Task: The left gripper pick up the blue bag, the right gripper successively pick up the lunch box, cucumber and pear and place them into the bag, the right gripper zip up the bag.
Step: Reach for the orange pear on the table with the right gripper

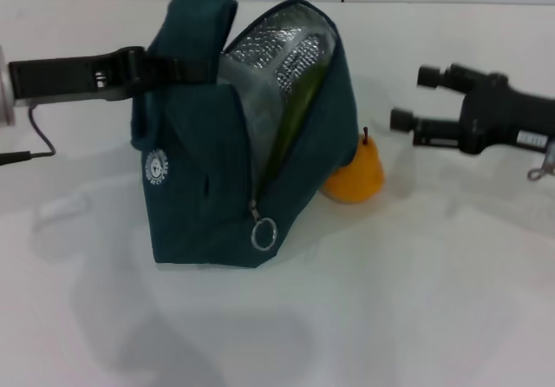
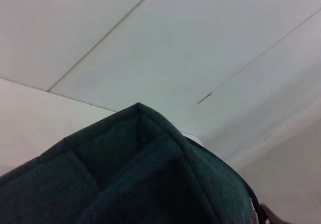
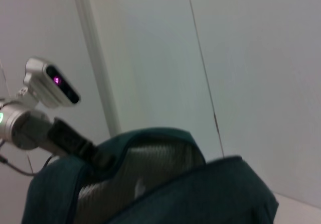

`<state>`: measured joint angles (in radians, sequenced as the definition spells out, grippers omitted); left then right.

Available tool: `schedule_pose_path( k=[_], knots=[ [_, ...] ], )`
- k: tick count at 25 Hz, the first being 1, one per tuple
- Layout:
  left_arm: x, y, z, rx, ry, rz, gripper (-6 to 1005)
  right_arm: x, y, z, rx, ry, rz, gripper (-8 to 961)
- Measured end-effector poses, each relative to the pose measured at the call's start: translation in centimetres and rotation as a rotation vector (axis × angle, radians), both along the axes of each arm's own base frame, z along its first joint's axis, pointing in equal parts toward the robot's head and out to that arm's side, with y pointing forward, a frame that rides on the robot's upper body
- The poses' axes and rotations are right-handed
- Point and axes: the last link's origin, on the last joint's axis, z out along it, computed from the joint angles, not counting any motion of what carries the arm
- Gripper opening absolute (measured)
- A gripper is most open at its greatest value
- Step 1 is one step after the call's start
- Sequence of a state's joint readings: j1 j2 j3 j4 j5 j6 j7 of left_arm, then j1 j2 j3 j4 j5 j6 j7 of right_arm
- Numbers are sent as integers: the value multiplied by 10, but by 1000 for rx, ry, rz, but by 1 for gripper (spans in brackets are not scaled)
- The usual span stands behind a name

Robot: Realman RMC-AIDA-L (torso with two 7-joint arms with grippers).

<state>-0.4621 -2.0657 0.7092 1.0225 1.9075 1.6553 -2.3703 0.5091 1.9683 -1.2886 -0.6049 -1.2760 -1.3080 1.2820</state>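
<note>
Far left in the head view: left gripper (image 1: 160, 68), reaching in level from the edge, pinched on a loop handle at the upper left of the bag (image 1: 208, 187). Held up by that handle, with the bottom resting on the white table (image 1: 390, 300). Teal fabric, round white logo on the near side, ring-pull zipper hanging low at the front, mouth gaping toward the right with silver foil lining on show. Inside the opening, leaning upright along the right wall: cucumber (image 1: 299, 109), dark green. No telling from these views whether the lunch box is inside.

Just right of the bag, touching its lower right side and partly hidden behind it: pear (image 1: 355, 174), orange-yellow, stem up, standing on the table.

Far right: right gripper (image 1: 412, 99), well apart from the pear and bag, above the table, 2 fingers spread and holding nothing, pointing left toward the bag.

Left wrist view: only teal fabric of the bag (image 2: 130, 179) close up, against white wall panels.

Right wrist view: bag (image 3: 215, 194) with its foil lining, left gripper (image 3: 98, 156) clamped at its top edge.
</note>
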Motion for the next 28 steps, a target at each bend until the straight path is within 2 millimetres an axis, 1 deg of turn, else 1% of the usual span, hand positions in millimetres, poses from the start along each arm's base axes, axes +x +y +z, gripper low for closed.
schedule_pose_path(
  k=[4,9,14,21,28],
  knots=[
    [-10,-1,1,20,-20,22,33,6,-10,-14,26,-19,23,886],
    [-27,-4,2,62,-53,57,33,12,-14,-23,43,-42,15,886],
    [-39,-7,0,85,-49,82,33,16,-15,-29,50,-39,0,885],
    [-43,-11,-2,92,-50,98,33,12,-12,-30,81,-12,6,884],
    [-44,-11,-3,94,-49,103,33,4,-3,-42,60,-14,2,879]
  ],
)
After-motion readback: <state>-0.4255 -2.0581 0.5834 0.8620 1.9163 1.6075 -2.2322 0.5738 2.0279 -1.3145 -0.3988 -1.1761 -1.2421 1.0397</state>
